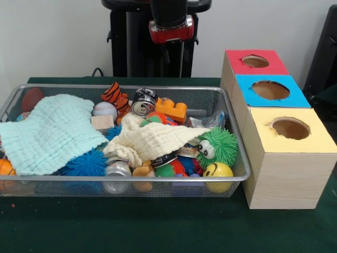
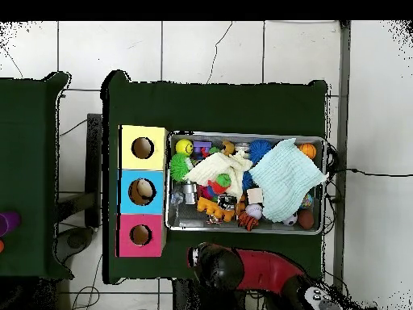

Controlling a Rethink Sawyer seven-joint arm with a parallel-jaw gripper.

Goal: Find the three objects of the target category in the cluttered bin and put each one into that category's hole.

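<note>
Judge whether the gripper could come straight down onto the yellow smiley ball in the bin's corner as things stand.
Probably yes. The yellow smiley ball lies uncovered in the bin's corner nearest the yellow box; neither cloth reaches it. The green fuzzy toy and the mesh walls crowd it, so room for the fingers looks tight.

Wire mesh bin (image 1: 234, 158): silver-grey. Table cover (image 1: 158, 226): dark green. Large cloth (image 1: 50, 132): pale mint, waffle-textured. Smaller cloth (image 1: 155, 139): cream. Spiky ball (image 1: 87, 164): blue. Fuzzy ball with googly eyes (image 1: 221, 145): green. Smiley ball (image 1: 218, 171): yellow, black face. Toy brick (image 1: 171, 109): orange. Plush tiger (image 1: 115, 96): orange with black stripes. Baseball (image 1: 105, 109): white, red stitching. Box tops: red (image 1: 239, 67), blue (image 1: 295, 97), yellow (image 1: 316, 142); box sides (image 1: 284, 179) pale wood grain.
</note>
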